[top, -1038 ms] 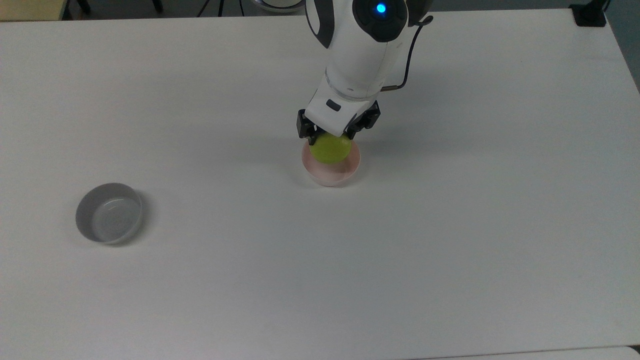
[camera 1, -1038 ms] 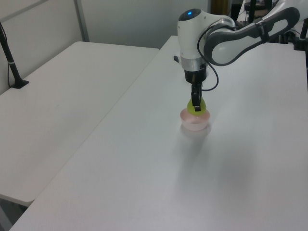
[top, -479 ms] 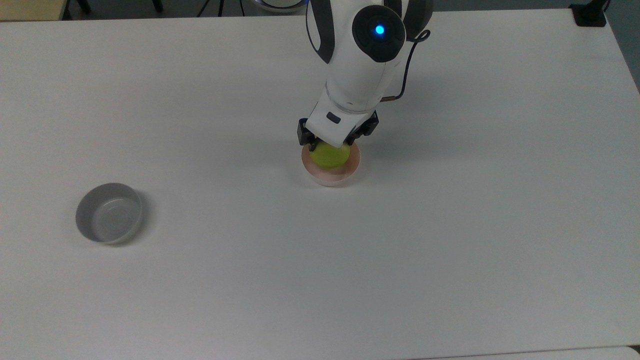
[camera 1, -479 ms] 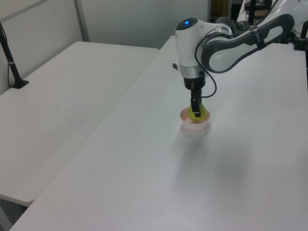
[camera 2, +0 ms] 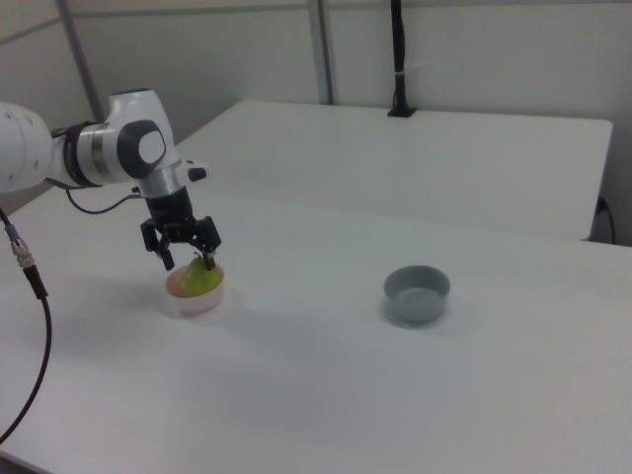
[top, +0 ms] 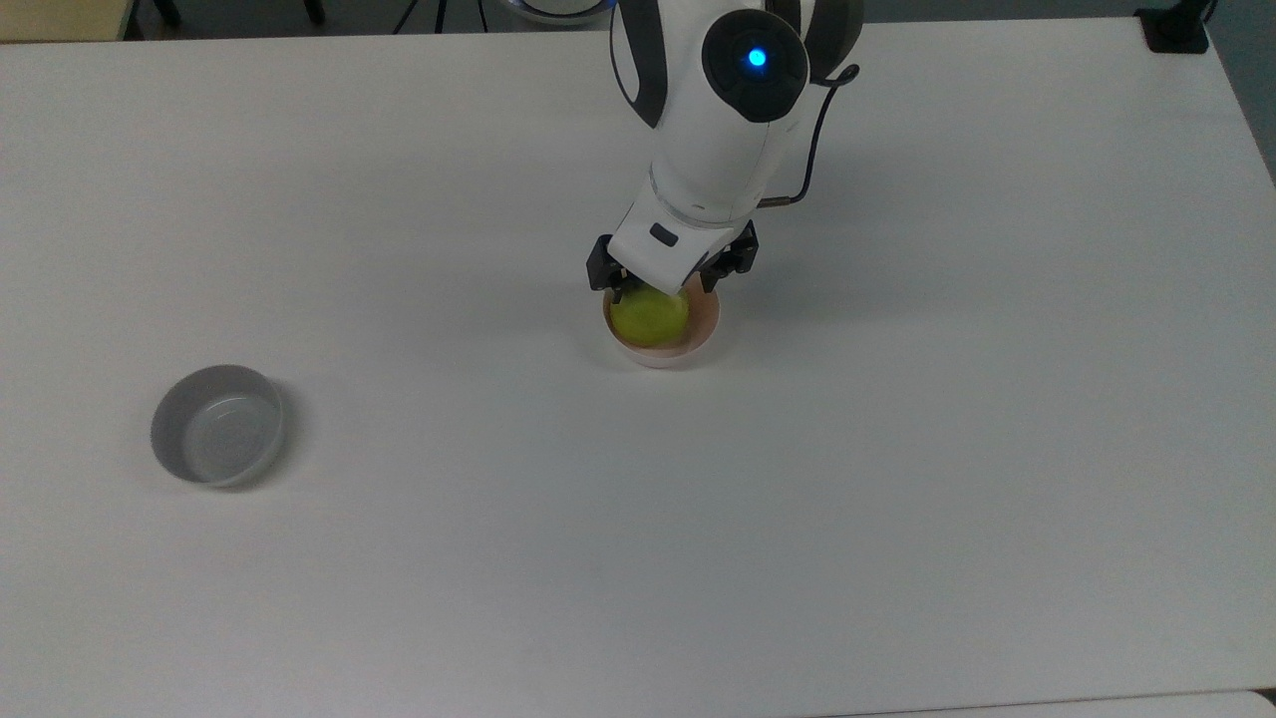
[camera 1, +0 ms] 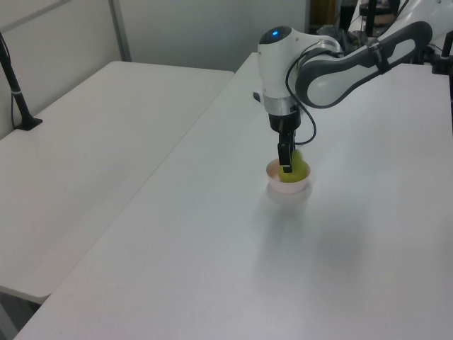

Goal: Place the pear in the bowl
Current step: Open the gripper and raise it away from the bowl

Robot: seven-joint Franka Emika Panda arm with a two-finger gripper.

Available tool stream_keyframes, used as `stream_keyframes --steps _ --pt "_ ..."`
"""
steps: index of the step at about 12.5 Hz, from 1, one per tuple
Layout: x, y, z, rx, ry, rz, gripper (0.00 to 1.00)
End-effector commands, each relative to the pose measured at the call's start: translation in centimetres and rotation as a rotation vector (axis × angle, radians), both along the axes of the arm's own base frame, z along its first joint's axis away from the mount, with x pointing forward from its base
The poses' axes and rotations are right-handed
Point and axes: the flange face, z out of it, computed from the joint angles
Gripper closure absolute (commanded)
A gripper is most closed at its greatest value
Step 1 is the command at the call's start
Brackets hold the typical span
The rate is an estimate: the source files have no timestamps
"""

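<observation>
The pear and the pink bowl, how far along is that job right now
Done: the pear lies inside the pink bowl, as the right view confirms, not in the grey bowl. In hand: the gripper is open, fingers straddling the pear just above the rim. Left: lifting the arm clear.

In the left view the pale pink bowl (camera 1: 289,185) stands on the white table (camera 1: 212,241), and all other things are placed around it. The yellow-green pear (camera 1: 298,167) sits inside the bowl and rises above its rim. The gripper (camera 1: 285,164) hangs straight down over the bowl, with one dark finger (camera 1: 284,154) against the pear's side.
</observation>
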Motion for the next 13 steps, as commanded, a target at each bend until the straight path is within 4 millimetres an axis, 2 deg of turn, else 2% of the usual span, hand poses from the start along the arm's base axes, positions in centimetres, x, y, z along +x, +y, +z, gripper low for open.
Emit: stream_keyframes --steps 1,3,6,7,8,9,11,12,13 --pt "0.0 0.2 0.7 -0.006 -0.034 -0.014 0.00" --pt "0.0 -0.4 1.5 -0.007 -0.039 -0.023 0.00" --pt "0.0 -1.6 4.7 -0.006 -0.063 -0.035 0.00" --pt "-0.1 -2.8 6.9 -0.006 -0.075 -0.054 0.00" --pt "-0.3 -3.6 8.1 -0.006 -0.074 -0.067 0.00" --pt "-0.5 -5.2 10.3 0.000 -0.083 -0.094 0.00" --pt "-1.7 -8.3 14.8 0.006 -0.099 -0.148 0.00" --pt "-2.2 -9.2 16.0 0.015 -0.096 -0.169 0.00" --pt "-3.2 -10.9 18.1 0.038 -0.102 -0.205 0.00"
